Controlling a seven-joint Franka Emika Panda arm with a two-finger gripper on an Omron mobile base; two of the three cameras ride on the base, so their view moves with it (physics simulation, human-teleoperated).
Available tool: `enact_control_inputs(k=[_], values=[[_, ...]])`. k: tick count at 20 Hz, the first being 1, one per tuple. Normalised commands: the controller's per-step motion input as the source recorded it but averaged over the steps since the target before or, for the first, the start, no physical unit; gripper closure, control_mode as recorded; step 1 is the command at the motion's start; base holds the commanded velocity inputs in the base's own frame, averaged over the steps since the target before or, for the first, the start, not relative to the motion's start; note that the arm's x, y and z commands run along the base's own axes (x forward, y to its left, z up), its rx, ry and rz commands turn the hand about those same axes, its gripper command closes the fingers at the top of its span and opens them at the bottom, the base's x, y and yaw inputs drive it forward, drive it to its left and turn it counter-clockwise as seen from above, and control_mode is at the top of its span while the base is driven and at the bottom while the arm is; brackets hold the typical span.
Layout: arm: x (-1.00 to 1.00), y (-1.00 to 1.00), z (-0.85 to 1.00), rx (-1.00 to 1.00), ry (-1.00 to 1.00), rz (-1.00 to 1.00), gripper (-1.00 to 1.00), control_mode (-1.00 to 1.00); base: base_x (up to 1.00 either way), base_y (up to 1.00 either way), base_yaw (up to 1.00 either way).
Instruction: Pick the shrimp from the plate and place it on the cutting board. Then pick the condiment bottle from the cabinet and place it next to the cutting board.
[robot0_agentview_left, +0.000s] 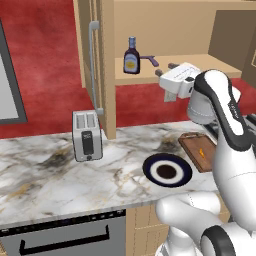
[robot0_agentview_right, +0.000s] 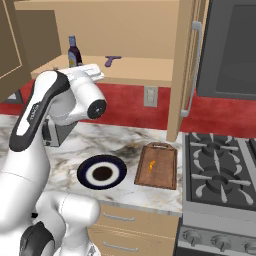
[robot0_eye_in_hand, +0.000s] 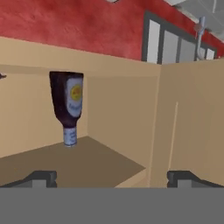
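Note:
The shrimp (robot0_agentview_left: 201, 152) (robot0_agentview_right: 151, 165) lies as a small orange sliver on the cutting board (robot0_agentview_left: 192, 142) (robot0_agentview_right: 162, 175). To the left of the board sits the plate (robot0_agentview_left: 150, 162) (robot0_agentview_right: 85, 172), its brown centre bare. The condiment bottle (robot0_agentview_left: 132, 56) (robot0_agentview_right: 74, 51) (robot0_eye_in_hand: 68, 105) stands upright on the shelf of the open cabinet (robot0_agentview_left: 170, 20) (robot0_agentview_right: 135, 30). My gripper (robot0_agentview_left: 166, 69) (robot0_eye_in_hand: 111, 179) is open and holds nothing. It is raised to shelf height, to the right of the bottle and short of it. The hand view is rolled over, so there the bottle hangs cap-down, left of centre.
A purple utensil (robot0_agentview_left: 150, 60) (robot0_agentview_right: 112, 60) lies on the shelf beside the bottle. The cabinet doors with grey bar handles (robot0_agentview_left: 92, 65) (robot0_agentview_right: 192, 70) stand open on both sides. A toaster (robot0_agentview_left: 86, 135) sits on the marble counter, and a stove (robot0_agentview_right: 220, 175) is right of the board.

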Motion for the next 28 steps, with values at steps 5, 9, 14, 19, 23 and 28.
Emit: enact_control_inputs(k=[5,9,14,19,23,28], values=[[0.00,0.03,0.16,-0.01,-0.04,0.00,-1.00,-1.00,0.00,0.00,0.00],[0.00,0.04,0.21,-0.01,0.00,0.00,-1.00,-1.00,0.00,0.00,0.00],[0.00,0.02,0.18,0.00,0.00,0.00,-1.00,-1.00,0.00,0.00,0.00],[0.02,0.00,0.04,0.00,0.00,0.00,-1.00,-1.00,0.00,0.00,0.00],[0.14,0.03,0.00,0.00,0.00,0.00,-1.00,-1.00,0.00,0.00,0.00],[0.21,0.03,0.00,0.00,0.00,0.00,-1.00,-1.00,0.00,0.00,0.00]])
